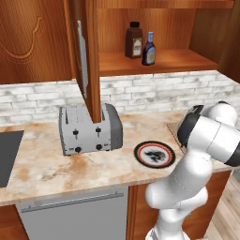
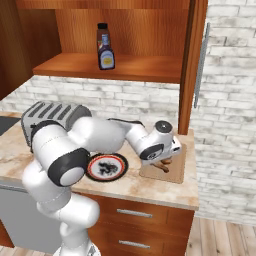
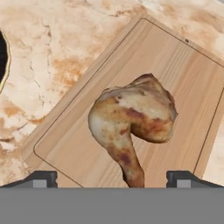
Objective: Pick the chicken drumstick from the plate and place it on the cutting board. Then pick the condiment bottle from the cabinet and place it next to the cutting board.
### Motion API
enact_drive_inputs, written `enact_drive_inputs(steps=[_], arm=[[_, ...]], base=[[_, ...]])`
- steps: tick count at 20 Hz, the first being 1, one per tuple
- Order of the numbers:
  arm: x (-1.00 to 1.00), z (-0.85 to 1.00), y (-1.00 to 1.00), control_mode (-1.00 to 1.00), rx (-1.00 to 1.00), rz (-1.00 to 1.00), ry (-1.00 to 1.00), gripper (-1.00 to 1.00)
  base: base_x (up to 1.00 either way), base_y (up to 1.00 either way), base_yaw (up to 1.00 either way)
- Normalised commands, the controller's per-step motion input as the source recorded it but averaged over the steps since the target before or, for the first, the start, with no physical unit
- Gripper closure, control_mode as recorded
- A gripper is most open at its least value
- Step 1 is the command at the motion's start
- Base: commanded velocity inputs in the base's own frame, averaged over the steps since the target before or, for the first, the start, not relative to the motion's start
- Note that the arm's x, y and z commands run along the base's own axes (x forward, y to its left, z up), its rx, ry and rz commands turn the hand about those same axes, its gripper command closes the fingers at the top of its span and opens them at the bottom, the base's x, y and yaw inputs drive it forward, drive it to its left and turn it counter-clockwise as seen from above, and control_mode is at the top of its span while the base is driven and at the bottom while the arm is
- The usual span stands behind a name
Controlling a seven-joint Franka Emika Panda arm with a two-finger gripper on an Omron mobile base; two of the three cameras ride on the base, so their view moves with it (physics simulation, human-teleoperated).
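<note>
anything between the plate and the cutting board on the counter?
Nothing. In the right base view, only a bare strip of marble counter separates the plate from the cutting board; the hand view shows the same bare stretch.

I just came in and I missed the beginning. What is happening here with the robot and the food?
The white robot arm is working at the kitchen counter. The chicken drumstick now lies on the cutting board, and the gripper hovers over it with its jaws open, holding nothing. The plate beside the board has no food on it. The condiment bottle stands on the shelf of the open cabinet, next to a taller brown bottle, not yet picked.
</note>
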Motion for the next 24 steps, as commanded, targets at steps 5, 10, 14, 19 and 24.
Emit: enact_drive_inputs(steps=[5, 10, 14, 19, 24], arm=[[-0.21, 0.19, 0.26, -1.00, 0.00, 0.00, -0.03, -1.00], [-0.17, 0.16, 0.29, -1.00, 0.00, -0.01, -0.01, -1.00], [-0.16, 0.18, 0.26, -1.00, 0.00, -0.03, 0.00, -1.00], [-0.21, 0.18, 0.25, -1.00, 0.00, -0.03, -0.02, -1.00], [-0.27, 0.03, 0.23, -1.00, 0.01, -0.01, -0.11, -1.00]], base=[[0.00, 0.00, 0.00], [0.00, 0.00, 0.00], [0.00, 0.00, 0.00], [0.00, 0.00, 0.00], [0.00, 0.00, 0.00]])
